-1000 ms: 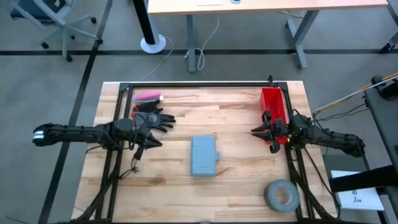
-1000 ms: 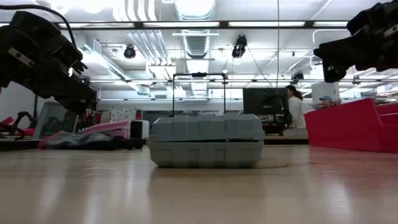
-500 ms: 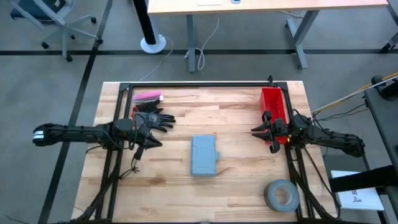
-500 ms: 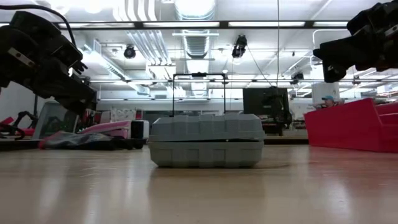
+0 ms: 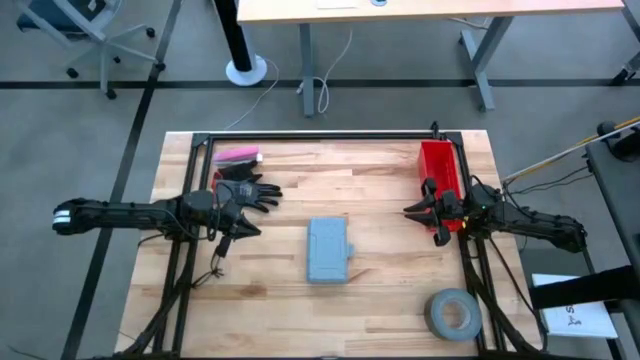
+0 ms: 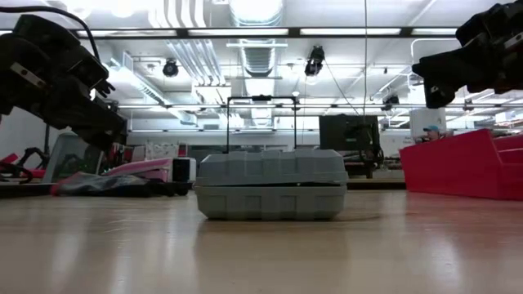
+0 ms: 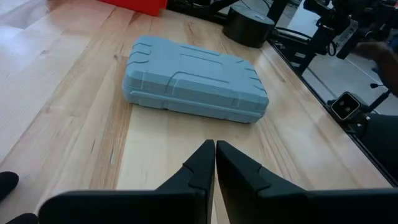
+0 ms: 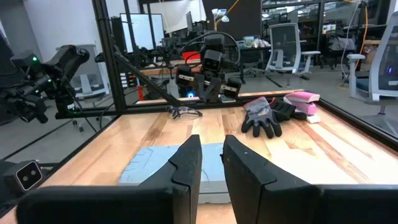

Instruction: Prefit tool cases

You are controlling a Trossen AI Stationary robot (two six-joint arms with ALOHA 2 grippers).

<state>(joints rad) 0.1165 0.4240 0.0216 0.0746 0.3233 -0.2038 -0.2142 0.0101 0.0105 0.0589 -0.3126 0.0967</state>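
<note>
Nothing moved since earlier: tool case closed, both grippers clear

Closed grey-blue tool case lying flat on the wooden tabletop.

The plastic case is a flat rectangle with rounded corners and raised moulded ribs on its lid. Its two halves are shut together, the seam showing as a level line along its side in the low view. It rests near the middle of the tabletop, long side running front to back, touching nothing else, with bare wood all round it.
</note>
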